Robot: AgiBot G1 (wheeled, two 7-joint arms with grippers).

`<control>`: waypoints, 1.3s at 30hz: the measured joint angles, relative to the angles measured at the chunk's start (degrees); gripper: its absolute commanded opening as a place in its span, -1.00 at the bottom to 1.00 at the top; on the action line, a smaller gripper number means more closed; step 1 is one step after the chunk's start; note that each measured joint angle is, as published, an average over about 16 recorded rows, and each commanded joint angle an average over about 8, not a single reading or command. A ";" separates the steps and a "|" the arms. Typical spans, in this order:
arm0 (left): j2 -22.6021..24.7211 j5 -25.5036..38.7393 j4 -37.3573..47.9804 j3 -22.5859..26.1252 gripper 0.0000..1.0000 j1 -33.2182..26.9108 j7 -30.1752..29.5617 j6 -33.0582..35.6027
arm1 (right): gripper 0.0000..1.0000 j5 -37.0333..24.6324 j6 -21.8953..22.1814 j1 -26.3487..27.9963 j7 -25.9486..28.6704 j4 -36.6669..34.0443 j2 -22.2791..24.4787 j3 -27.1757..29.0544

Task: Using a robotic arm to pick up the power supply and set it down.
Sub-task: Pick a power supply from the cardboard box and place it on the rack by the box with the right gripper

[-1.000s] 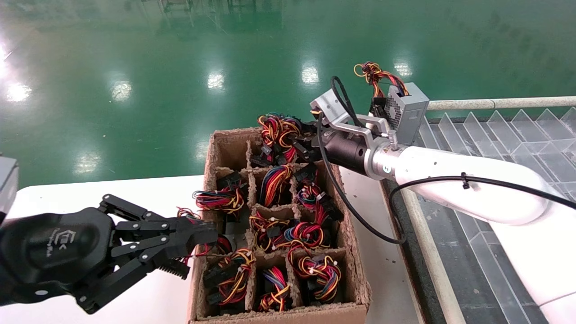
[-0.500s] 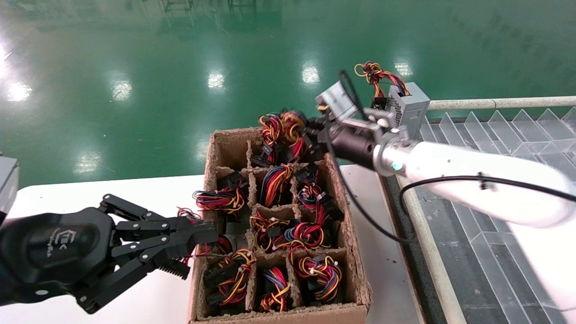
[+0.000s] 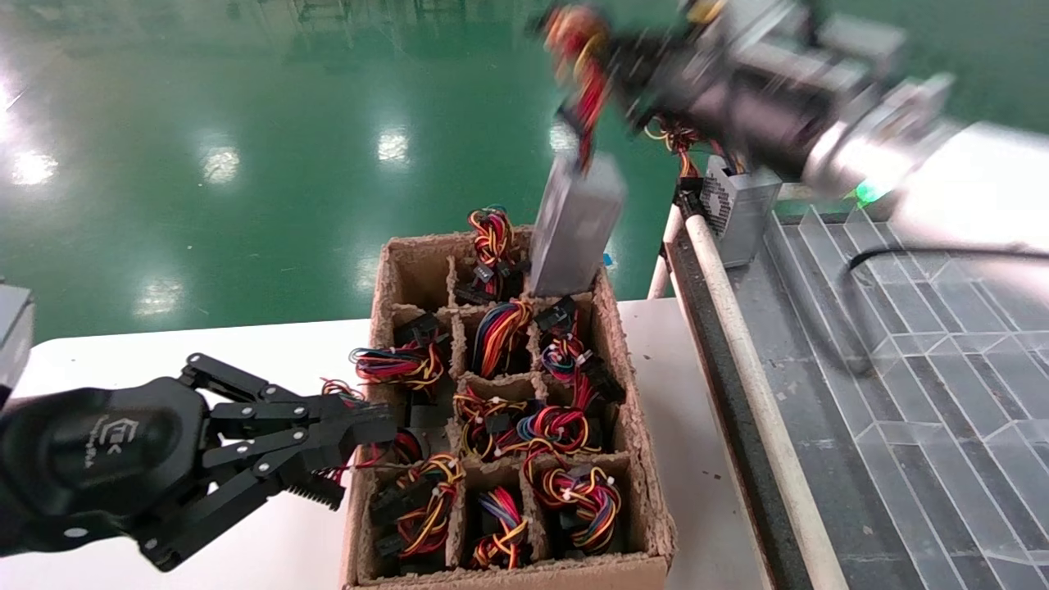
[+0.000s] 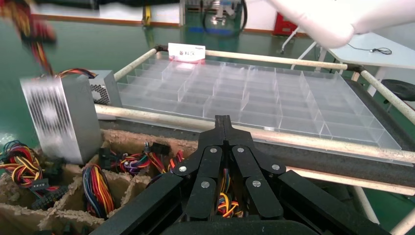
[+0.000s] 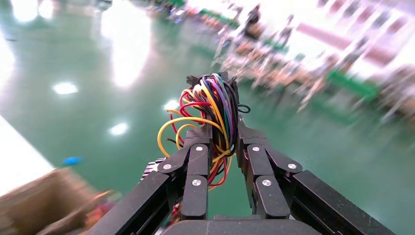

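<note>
My right gripper [image 5: 224, 139] clamped the wires [image 5: 208, 110], dangling the power supply [image 3: 574, 225] over the box [image 3: 631, 410]; left gripper [image 4: 223, 122] sat closed.

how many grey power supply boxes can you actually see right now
2. One plain grey metal power supply hangs by its wires from the right gripper above the cardboard crate's far cells. A grille-faced grey box stands on the clear tray's corner. More may hide in the cells.

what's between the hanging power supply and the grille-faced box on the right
Head view: green floor and the tray frame's white rail separate the power supply from the grille-faced box.
</note>
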 measured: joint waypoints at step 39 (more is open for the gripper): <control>0.00 0.00 0.00 0.00 -1.00 0.00 0.00 0.00 | -1.00 -16.21 -0.84 12.73 -3.88 -16.74 9.99 2.36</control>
